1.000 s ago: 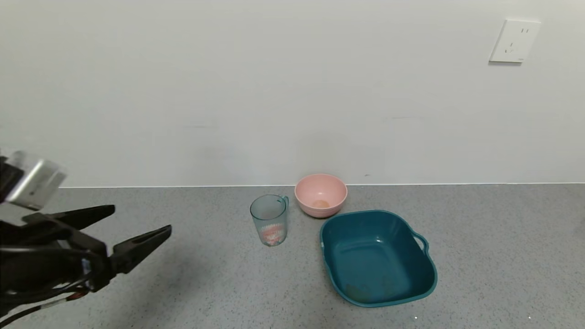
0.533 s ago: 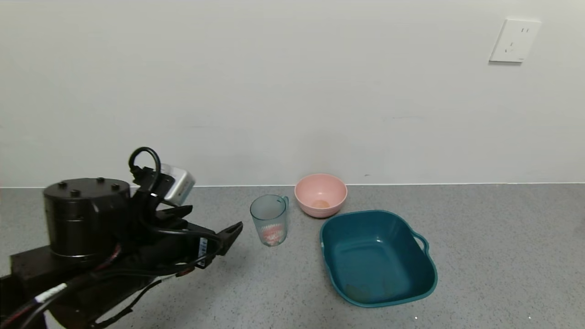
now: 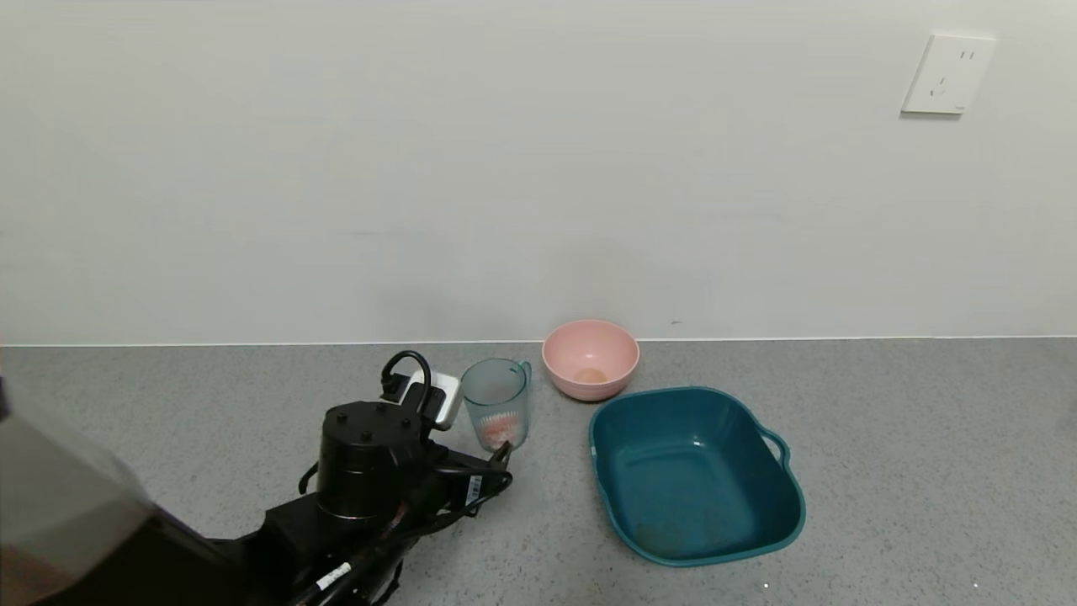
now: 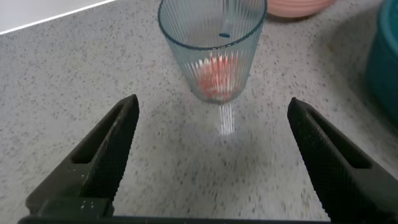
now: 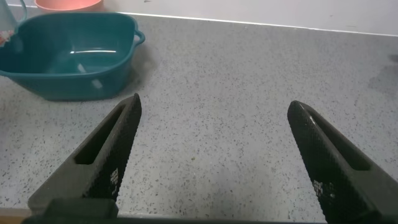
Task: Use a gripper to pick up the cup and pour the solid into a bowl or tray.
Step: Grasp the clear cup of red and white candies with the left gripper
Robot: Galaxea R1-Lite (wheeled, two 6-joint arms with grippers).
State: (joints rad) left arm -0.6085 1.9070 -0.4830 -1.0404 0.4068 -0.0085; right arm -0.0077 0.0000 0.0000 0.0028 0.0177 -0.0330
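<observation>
The translucent blue-green ribbed cup (image 3: 496, 402) stands upright on the grey counter, with white and orange-red solid pieces (image 3: 498, 431) in its bottom. My left gripper (image 3: 495, 459) sits low, just in front of the cup and to its left. In the left wrist view the left gripper (image 4: 212, 102) is open wide, and the cup (image 4: 212, 43) with the solid (image 4: 214, 73) stands just beyond the fingertips, centred between them, not touched. The dark teal tray (image 3: 694, 471) lies to the right of the cup. My right gripper (image 5: 214, 102) is open over bare counter, out of the head view.
A pink bowl (image 3: 591, 358) stands behind the tray, close to the cup's right. The wall runs along the counter's back edge. The right wrist view shows the tray (image 5: 68, 56) far off. A wall socket (image 3: 947, 74) is at the upper right.
My left arm has swung in from the far left and lowered, bringing the open gripper right up to the cup. Cup, bowl and tray have not moved.
</observation>
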